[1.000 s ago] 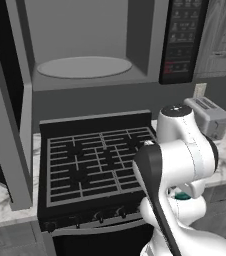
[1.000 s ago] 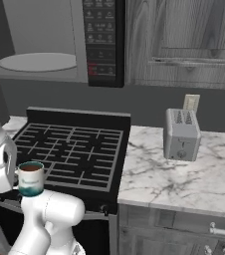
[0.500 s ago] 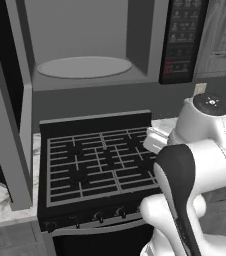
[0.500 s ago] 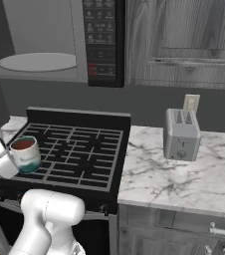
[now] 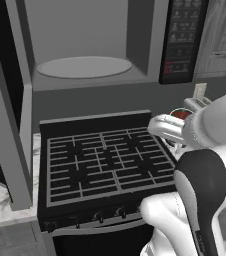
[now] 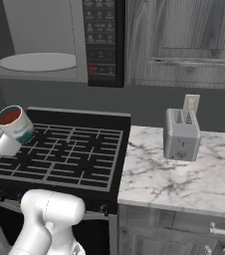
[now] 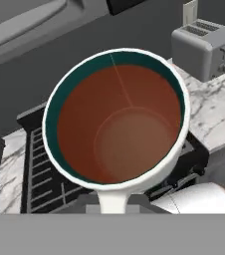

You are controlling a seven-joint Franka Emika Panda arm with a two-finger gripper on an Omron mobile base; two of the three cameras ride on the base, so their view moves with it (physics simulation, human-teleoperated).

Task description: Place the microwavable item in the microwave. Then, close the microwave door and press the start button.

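Dark glass in a grey frame, the microwave door (image 5: 5,105) stood swung open, left of the stove (image 5: 105,165) that we took as our landmark. Above the stove we saw the microwave (image 5: 90,45) with its light grey cavity and round turntable plate (image 5: 84,66), bare, and its black keypad panel (image 6: 103,40) up and to the right of the burners. Over the stove's back left corner, in the right base view, our fingers (image 6: 5,142) pinched the mug (image 6: 16,124), holding it tilted in the air above the grates, well below the cavity. From the hand camera we looked straight into the mug: white rim, green band inside, brown interior. Right of the stove lay the marble bench (image 6: 184,169), carrying a grey toaster (image 6: 182,134) near the wall.
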